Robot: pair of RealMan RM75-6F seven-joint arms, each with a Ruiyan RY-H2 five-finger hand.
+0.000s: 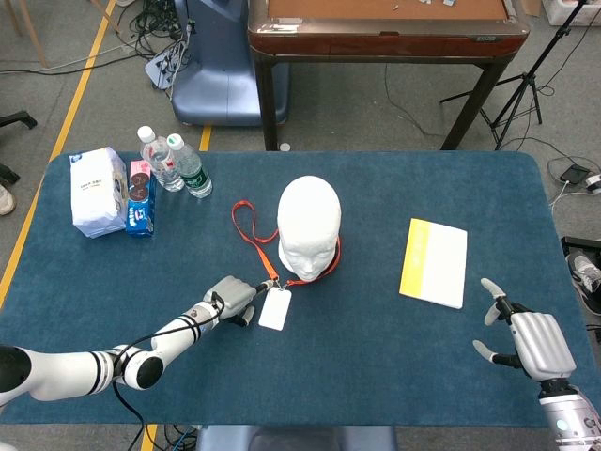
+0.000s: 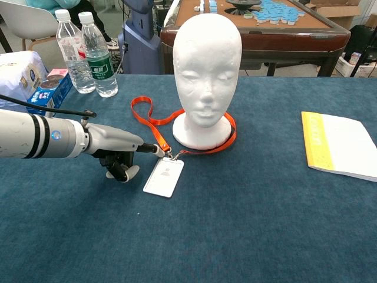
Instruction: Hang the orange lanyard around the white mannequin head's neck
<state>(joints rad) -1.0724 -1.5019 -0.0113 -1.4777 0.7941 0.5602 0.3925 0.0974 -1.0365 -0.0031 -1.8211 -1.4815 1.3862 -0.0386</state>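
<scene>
The white mannequin head [image 1: 308, 225] [image 2: 206, 71] stands upright at mid-table. An orange lanyard [image 1: 252, 241] [image 2: 151, 121] lies on the cloth, curving around the front of the head's base, with a loose loop trailing to the left. Its white badge [image 1: 275, 308] [image 2: 165, 177] lies flat in front of the head. My left hand [image 1: 230, 296] [image 2: 118, 154] sits low on the table just left of the badge and pinches the strap beside the clip. My right hand [image 1: 526, 340] is at the table's near right corner, fingers spread and holding nothing; the chest view does not show it.
Two water bottles [image 1: 178, 164] [image 2: 88, 53], a white tissue pack [image 1: 97, 191] and a blue snack box [image 1: 140, 202] stand at the far left. A yellow-and-white booklet [image 1: 434, 261] [image 2: 339, 144] lies right of the head. A brown table [image 1: 385, 28] stands beyond the far edge.
</scene>
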